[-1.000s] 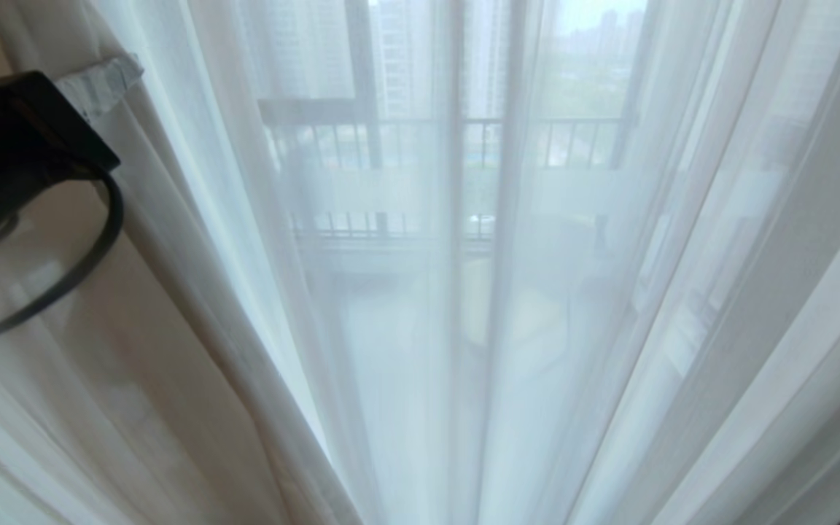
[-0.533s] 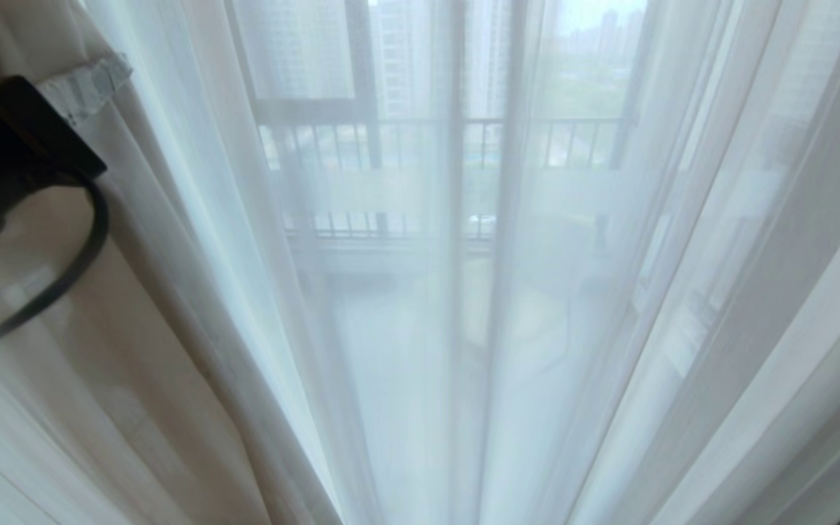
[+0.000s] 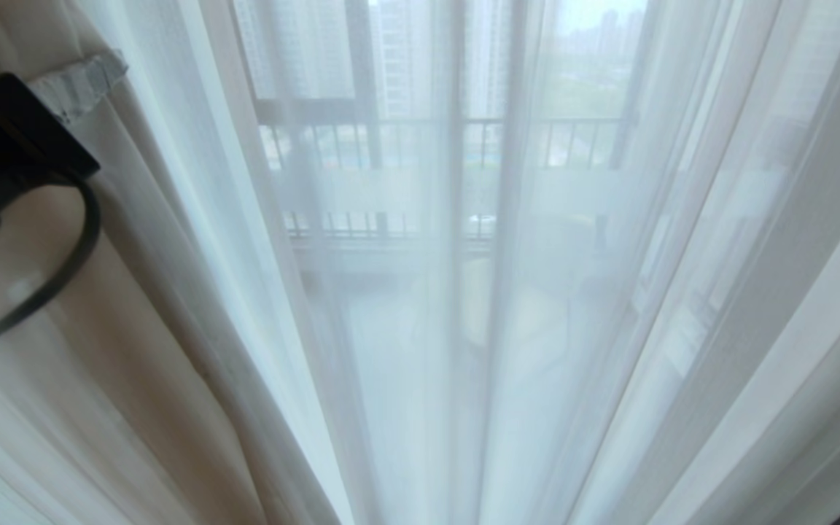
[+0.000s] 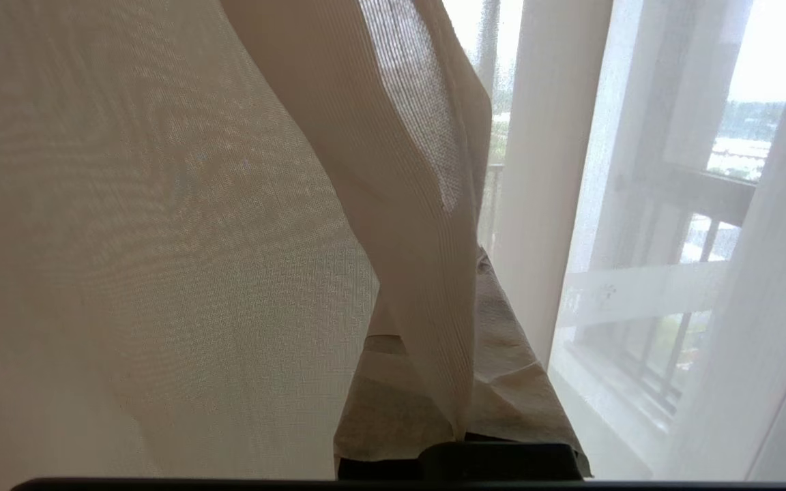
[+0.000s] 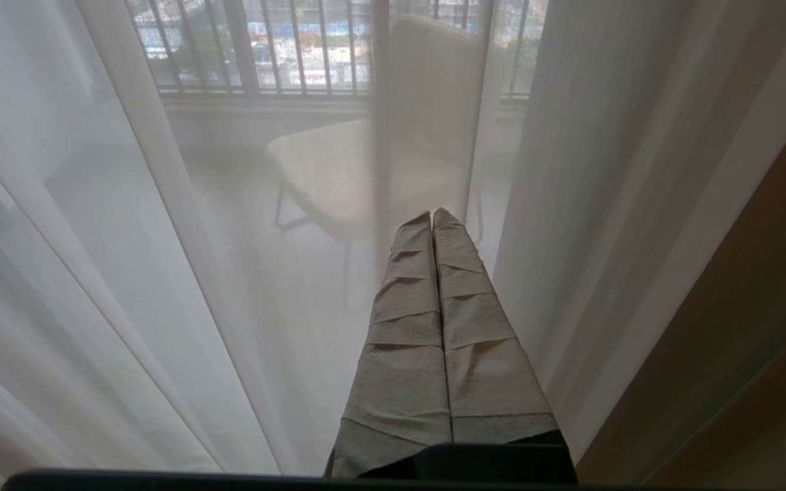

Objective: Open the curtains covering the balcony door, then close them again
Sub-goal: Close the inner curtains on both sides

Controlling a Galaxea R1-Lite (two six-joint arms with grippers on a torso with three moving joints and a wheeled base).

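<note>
Currently L gripper [image 4: 458, 426] is clamping sheer curtain [image 4: 393, 177] left of door [image 3: 456, 146]; R gripper [image 5: 432, 221] is hanging closed, empty.

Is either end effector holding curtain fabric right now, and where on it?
The left end effector pinches a fold of the cream curtain near its edge. The right end effector is shut, holding nothing.

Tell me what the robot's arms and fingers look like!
The right gripper has two long fingers that taper to the tips, wrapped in crinkly grey-beige tape, on a black base. The left gripper has the same taped fingers. In the head view, the left arm is a chunky black block with a black cable looping off it.
</note>
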